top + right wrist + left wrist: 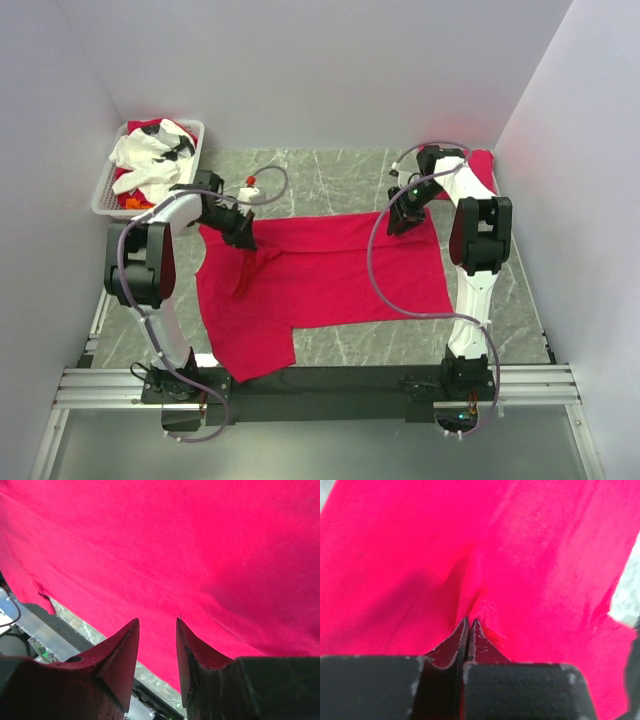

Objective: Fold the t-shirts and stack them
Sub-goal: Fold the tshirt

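- T-shirt [330, 280] lies spread on the middle of the counter [320, 180].
- Left end effector [469, 624] pinches its far left part, likely to fold it.
- Right end effector [157, 625] hangs spread above the far right part.

No text, label, brand, number or sign can be read in any of the 3 views. The red t-shirt [330, 270] spread on the table [330, 170] shows only plain cloth.
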Controlling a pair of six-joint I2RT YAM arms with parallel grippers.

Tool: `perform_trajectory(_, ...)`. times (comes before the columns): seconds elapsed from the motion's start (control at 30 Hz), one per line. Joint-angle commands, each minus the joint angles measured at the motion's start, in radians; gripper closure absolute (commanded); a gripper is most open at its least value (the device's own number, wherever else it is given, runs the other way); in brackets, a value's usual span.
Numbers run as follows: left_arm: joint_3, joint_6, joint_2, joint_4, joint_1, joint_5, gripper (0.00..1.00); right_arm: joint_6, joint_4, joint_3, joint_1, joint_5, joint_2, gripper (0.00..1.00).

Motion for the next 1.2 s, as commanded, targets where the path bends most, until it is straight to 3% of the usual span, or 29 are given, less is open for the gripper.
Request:
perform_trajectory(0.0, 0.063, -0.132, 0.047, -0.012, 0.050, 0.163, 0.95, -0.009, -0.009, -0.019, -0.009, -0.022, 0.000, 0.58)
perform_trajectory(0.07, 0.095, -0.176, 0.083, 0.012, 0.073, 0.153, 0.86, -0.011, -0.012, -0.016, -0.007, -0.025, 0.003, 0.58)
perform_trajectory(0.1, 0.104, -0.192, 0.090, 0.023, 0.079, 0.146, 0.77, -0.011, -0.012, -0.016, -0.009, -0.024, 0.003, 0.58)
perform_trajectory(0.2, 0.150, -0.219, 0.112, 0.009, 0.099, 0.156, 0.65, -0.012, -0.012, -0.021, -0.007, -0.025, 0.003, 0.58)
perform_trajectory(0.3, 0.161, -0.249, 0.118, 0.017, 0.102, 0.129, 0.59, -0.011, -0.013, -0.018, -0.007, -0.027, 0.005, 0.57)
perform_trajectory(0.4, 0.132, -0.288, 0.069, 0.054, 0.109, 0.094, 0.59, -0.012, -0.012, -0.024, -0.009, -0.024, 0.000, 0.58)
perform_trajectory(0.63, -0.061, -0.304, -0.175, 0.091, 0.118, 0.011, 0.59, -0.017, -0.003, -0.045, -0.007, -0.017, -0.012, 0.58)
perform_trajectory(0.67, -0.081, -0.308, -0.192, 0.100, 0.118, -0.026, 0.56, -0.015, -0.003, -0.044, -0.007, -0.016, -0.012, 0.58)
perform_trajectory(0.7, -0.101, -0.299, -0.205, 0.106, 0.074, -0.041, 0.43, -0.015, -0.001, -0.044, -0.007, -0.016, -0.011, 0.58)
perform_trajectory(0.8, -0.167, -0.249, -0.259, 0.162, 0.005, -0.139, 0.35, -0.017, -0.004, -0.042, -0.007, -0.024, -0.006, 0.58)
perform_trajectory(1.17, -0.161, 0.035, -0.242, 0.232, -0.217, -0.483, 0.43, -0.021, -0.007, -0.049, -0.013, -0.024, -0.006, 0.58)
